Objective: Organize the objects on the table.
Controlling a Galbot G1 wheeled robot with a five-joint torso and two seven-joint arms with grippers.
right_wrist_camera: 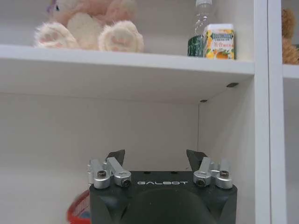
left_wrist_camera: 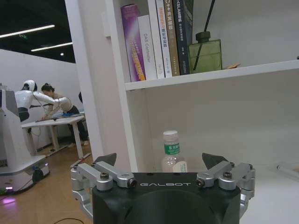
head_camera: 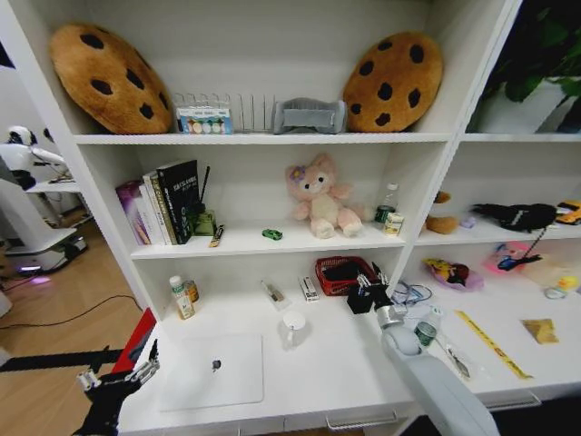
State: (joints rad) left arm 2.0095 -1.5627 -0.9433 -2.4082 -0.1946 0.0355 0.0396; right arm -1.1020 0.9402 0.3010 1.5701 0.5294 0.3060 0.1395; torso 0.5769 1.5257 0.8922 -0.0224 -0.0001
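Note:
A silver laptop point(head_camera: 211, 368) lies closed on the white table point(head_camera: 318, 363) at the front left. A tiny green toy car point(head_camera: 271, 234) sits on the shelf above, left of a pink plush. My left gripper point(head_camera: 118, 373) hangs open off the table's front left corner, beside the laptop. In its wrist view the left gripper point(left_wrist_camera: 161, 161) stands empty and faces a small bottle point(left_wrist_camera: 171, 151). My right gripper point(head_camera: 368, 295) is open over the table's back, at the front right of a red basket point(head_camera: 342, 273). In its wrist view the right gripper point(right_wrist_camera: 156, 156) holds nothing. The pens are not clear to me.
A white cup point(head_camera: 293, 325), an orange-labelled bottle point(head_camera: 181, 298), cables and small clutter point(head_camera: 436, 336) and a yellow ruler point(head_camera: 490, 343) lie on the table. Books point(head_camera: 168, 202) stand on the shelf. A drawer handle point(head_camera: 361, 421) shows at the front edge. Another robot point(head_camera: 27, 209) stands at the left.

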